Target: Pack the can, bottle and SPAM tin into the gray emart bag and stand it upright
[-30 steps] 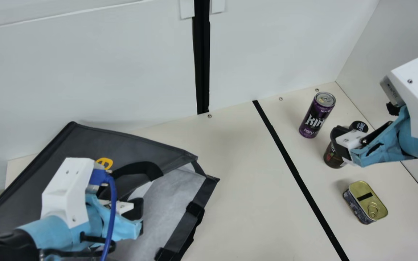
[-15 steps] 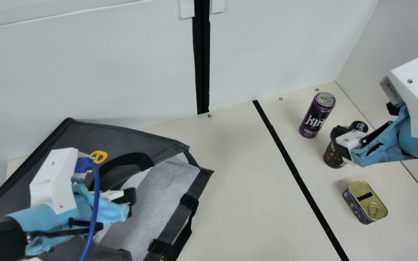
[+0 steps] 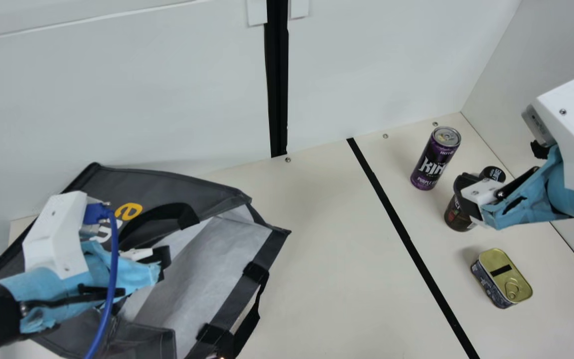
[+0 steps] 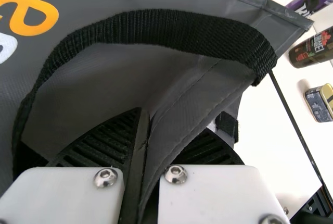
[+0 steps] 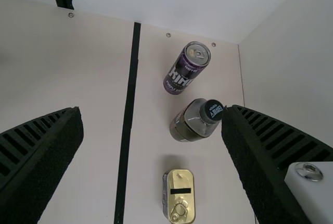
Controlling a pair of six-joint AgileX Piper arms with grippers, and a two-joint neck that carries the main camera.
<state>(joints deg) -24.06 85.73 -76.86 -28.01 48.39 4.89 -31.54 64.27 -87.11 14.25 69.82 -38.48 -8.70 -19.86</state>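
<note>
Main view has the gray bag [image 3: 162, 184] partly in view across the counter's [image 3: 337, 259] left side, mouth angled toward the middle. Left wrist view gets what main hides: the left tool [image 3: 161, 259] has its black ribbed fingers [image 4: 112, 143] on either side of a fold of gray fabric, clamped on the bag. One black handle [image 4: 161, 26] arches over the panel there.

Main view has the right tool [image 3: 466, 199] overlapping the bottle [image 3: 459, 218]. Right wrist view shows that tool [image 5: 151, 125] wide apart, nothing between the tips, and gives the bottle's black cap [image 5: 213, 109] and clear shoulder. Bottle-to-finger contact: can't tell.

Bag: slumped at a slant, not upright. Dark gray outside, yellow and white lettering, black trim, pale lining [image 3: 207, 264] showing through the open mouth. Second handle [image 3: 253, 319] hangs off the rim nearer the counter's middle.

Can [image 3: 431, 164]: purple, silver top, upright near the counter's far right corner. Bottle: dark, label with a red mark, upright near the right edge, between can and tin. SPAM tin [image 3: 511, 279]: flat, gold lid up with ring pull and black strip, dark patterned sides, further down the right side. All three are outside the bag.
</note>
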